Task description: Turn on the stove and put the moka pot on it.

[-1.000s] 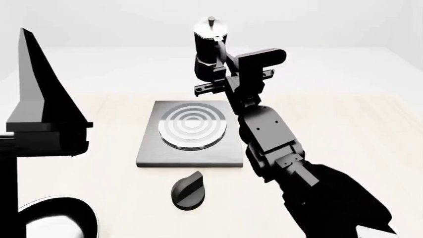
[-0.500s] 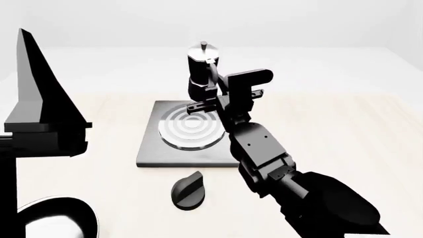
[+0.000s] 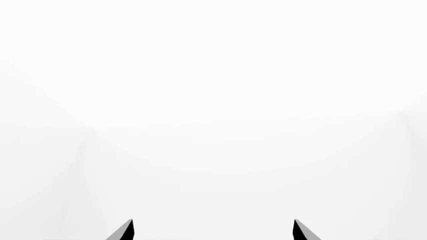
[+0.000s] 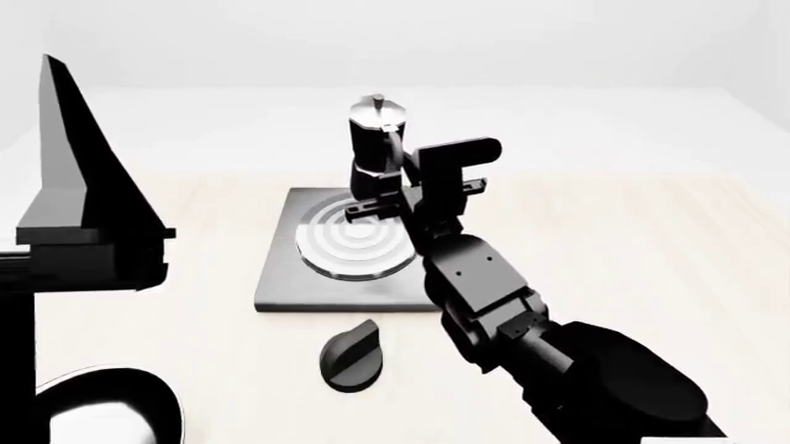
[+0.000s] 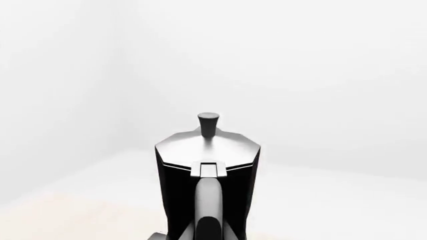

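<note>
The moka pot [image 4: 376,146], black faceted body under a shiny silver lid with a knob, stays upright over the far part of the stove [image 4: 287,282], a flat grey hotplate with a raised ring burner [image 4: 355,242]. I cannot tell whether the pot touches the burner. My right gripper [image 4: 392,191] is shut on the pot's side handle; the right wrist view shows the pot [image 5: 207,165] close up with its handle [image 5: 208,210] facing the camera. The round black knob [image 4: 351,355] lies in front of the stove. My left gripper [image 3: 212,232] is open, raised at the left with nothing between its fingers [image 4: 74,166].
A black frying pan [image 4: 105,409] shows at the bottom left corner of the head view. The light wooden tabletop [image 4: 642,250] extends to the right of the stove. My right arm [image 4: 543,351] reaches across in front of the stove's right side.
My right gripper has carried the moka pot down and to the left, from high behind the stove to low over the burner. The left arm has barely moved.
</note>
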Available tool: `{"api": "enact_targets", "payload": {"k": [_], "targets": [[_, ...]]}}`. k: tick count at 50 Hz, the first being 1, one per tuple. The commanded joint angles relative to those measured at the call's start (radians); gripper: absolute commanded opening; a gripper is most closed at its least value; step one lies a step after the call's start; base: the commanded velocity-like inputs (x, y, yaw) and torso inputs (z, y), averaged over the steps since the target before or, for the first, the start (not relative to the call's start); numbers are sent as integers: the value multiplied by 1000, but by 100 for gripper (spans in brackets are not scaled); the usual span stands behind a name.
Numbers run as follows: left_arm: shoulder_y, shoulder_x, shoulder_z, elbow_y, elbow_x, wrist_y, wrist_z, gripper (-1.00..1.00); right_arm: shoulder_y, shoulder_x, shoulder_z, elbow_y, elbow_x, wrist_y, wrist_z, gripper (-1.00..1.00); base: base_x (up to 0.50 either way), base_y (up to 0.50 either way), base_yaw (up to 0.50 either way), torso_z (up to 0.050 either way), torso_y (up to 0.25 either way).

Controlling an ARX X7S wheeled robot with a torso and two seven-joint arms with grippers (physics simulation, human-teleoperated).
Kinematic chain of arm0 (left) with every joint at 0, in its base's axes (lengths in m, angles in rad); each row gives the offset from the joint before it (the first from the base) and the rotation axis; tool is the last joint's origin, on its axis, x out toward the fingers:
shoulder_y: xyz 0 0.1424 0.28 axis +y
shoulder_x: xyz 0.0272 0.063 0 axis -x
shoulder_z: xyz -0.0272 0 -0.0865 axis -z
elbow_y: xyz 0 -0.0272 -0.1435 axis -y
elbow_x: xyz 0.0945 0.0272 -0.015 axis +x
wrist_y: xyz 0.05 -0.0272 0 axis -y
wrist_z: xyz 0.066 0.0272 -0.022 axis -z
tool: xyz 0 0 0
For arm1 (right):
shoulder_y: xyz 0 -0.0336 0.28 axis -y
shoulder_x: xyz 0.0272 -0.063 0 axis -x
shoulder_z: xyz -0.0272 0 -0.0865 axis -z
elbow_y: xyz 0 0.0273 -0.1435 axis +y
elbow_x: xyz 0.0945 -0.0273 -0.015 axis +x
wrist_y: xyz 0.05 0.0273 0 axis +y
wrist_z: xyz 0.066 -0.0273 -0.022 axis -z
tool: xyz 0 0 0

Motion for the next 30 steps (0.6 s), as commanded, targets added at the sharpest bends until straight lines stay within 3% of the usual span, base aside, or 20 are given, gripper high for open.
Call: {"api": "enact_targets", "payload": {"k": [1, 30], "targets": [[-18, -2, 11, 12, -13, -26, -10, 100, 22, -1, 23, -24, -52, -28, 12, -100, 0, 0, 0, 0, -90], [-7, -10, 10, 8, -16, -6, -14, 100, 34, -1, 28, -46, -83, -176, 48, -100, 0, 0, 0, 0, -140]]}}
